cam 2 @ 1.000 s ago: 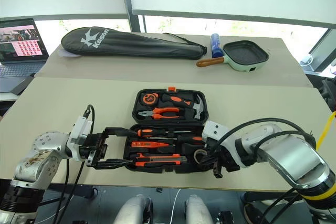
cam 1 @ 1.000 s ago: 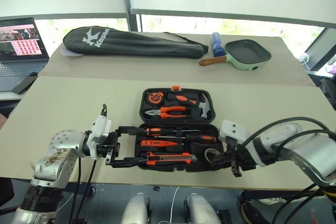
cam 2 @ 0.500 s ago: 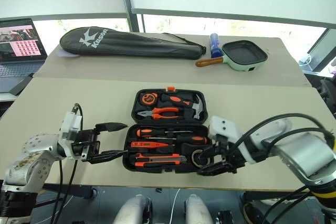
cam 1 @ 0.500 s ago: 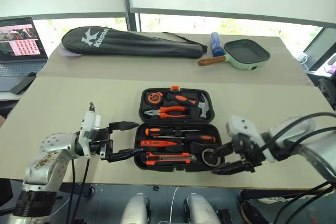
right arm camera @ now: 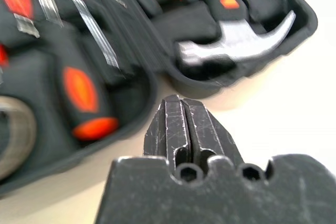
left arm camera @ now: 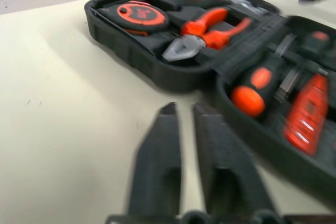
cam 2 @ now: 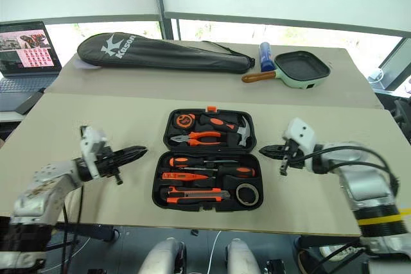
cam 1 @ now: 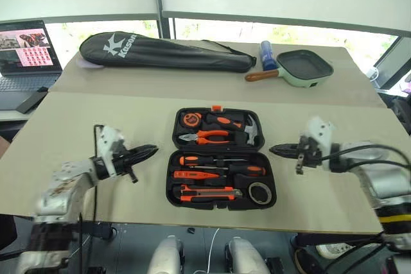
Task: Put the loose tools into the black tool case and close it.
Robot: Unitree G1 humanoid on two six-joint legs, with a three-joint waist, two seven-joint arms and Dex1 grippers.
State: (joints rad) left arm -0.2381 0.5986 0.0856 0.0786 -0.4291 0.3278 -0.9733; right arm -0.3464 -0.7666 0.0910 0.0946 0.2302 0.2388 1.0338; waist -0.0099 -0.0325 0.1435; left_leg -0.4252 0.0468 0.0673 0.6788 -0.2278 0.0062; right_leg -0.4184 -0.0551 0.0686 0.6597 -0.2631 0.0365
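Closing it calls for an even lift from both sides. At left of frame, the left gripper (cam 1: 146,151) points level toward the black tool case (cam 1: 220,158) at centre, fingers pressed together; tools already sit inside. At right, the right gripper (cam 1: 277,151) mirrors it, shut and empty.

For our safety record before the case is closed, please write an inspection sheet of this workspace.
Surface: beige table, bare around the case.
Job's things: black tool case lies open; screwdrivers, utility knife and tape roll sit in the near half.
Clutter: racket bag, green pan, blue bottle at the far side.
Grippers: left gripper and right gripper shut, empty, beside the case.
Cables: black ones along both arms.
Surroundings: laptop, windows.
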